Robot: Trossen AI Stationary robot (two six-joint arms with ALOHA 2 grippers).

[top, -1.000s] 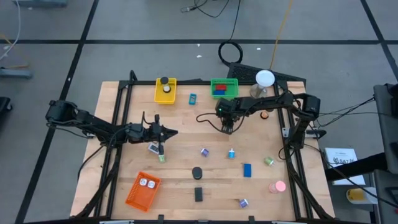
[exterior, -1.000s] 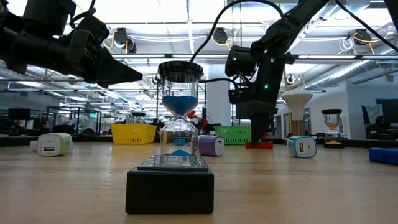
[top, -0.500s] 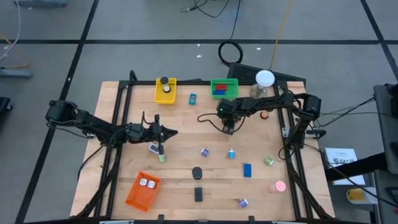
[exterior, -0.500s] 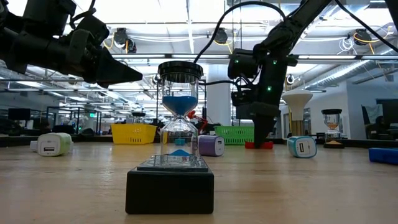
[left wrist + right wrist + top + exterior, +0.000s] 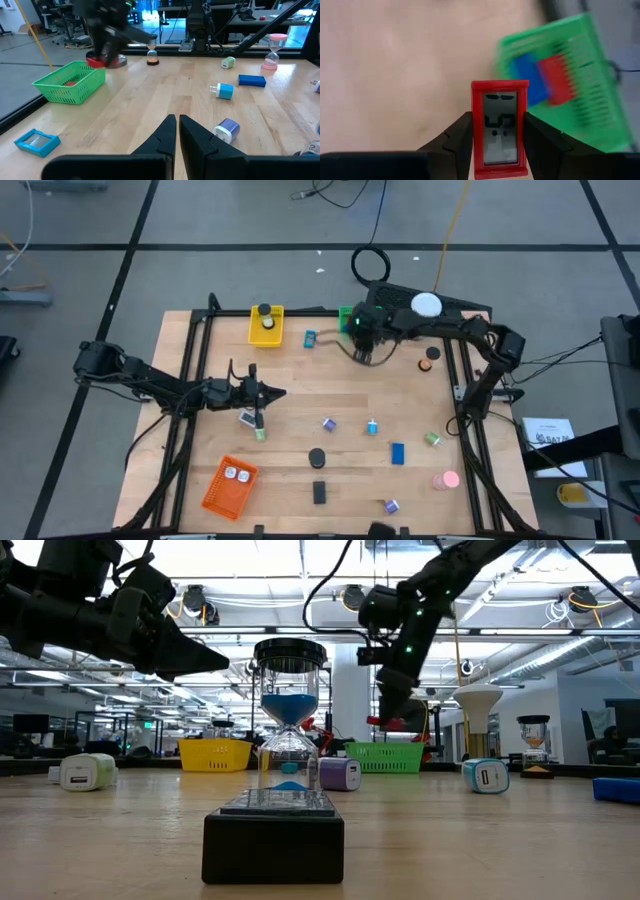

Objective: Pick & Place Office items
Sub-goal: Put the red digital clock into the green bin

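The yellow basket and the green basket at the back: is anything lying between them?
Yes. In the high view a small cyan piece lies on the wood between the yellow basket and the green basket.

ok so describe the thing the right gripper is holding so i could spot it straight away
Find the green basket at the table's far edge. The right gripper hangs beside it, shut on a small red timer. It is a flat red frame around a grey screen with dark digits, unlike the plain red and blue blocks in the basket.
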